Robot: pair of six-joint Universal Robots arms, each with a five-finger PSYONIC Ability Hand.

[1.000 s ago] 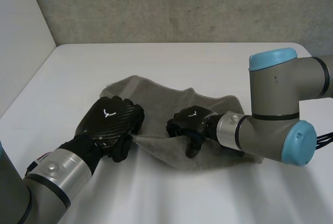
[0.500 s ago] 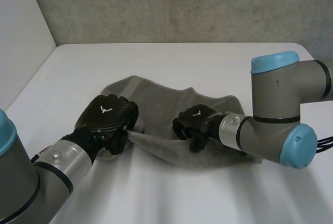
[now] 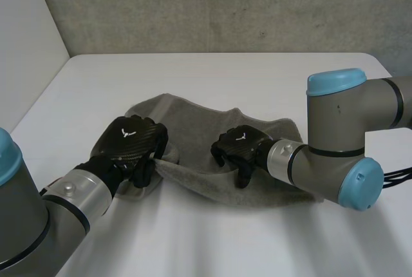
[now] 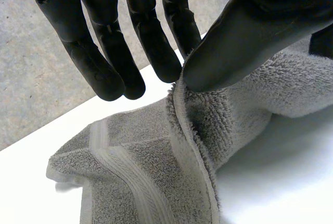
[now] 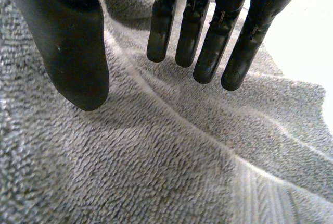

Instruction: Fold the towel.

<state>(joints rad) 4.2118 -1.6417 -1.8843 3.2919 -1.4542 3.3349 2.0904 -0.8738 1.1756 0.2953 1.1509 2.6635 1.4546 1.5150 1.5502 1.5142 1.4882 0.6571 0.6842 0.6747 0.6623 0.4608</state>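
Right now the grey towel (image 3: 193,129) lies crumpled in the middle of the white bench (image 3: 212,77). In the head view its long side runs from 9 o'clock to 3 o'clock. At the 9 o'clock end of the towel is the left hand (image 3: 129,145). Its wrist view shows the thumb (image 4: 234,41) pressed against one of the fingers (image 4: 179,31), with the hem of the towel between them. So this hand is clamped on the towel's edge, and the edge rises from the bench up to the pinch. The other fingers are straight and free. The right hand (image 3: 239,146) is over the middle of the towel, at 3 o'clock from the left hand. Its fingers (image 5: 208,41) are straight and apart from its thumb (image 5: 67,52), with nothing held between them. I cannot tell whether the fingertips touch the cloth or are just above it.
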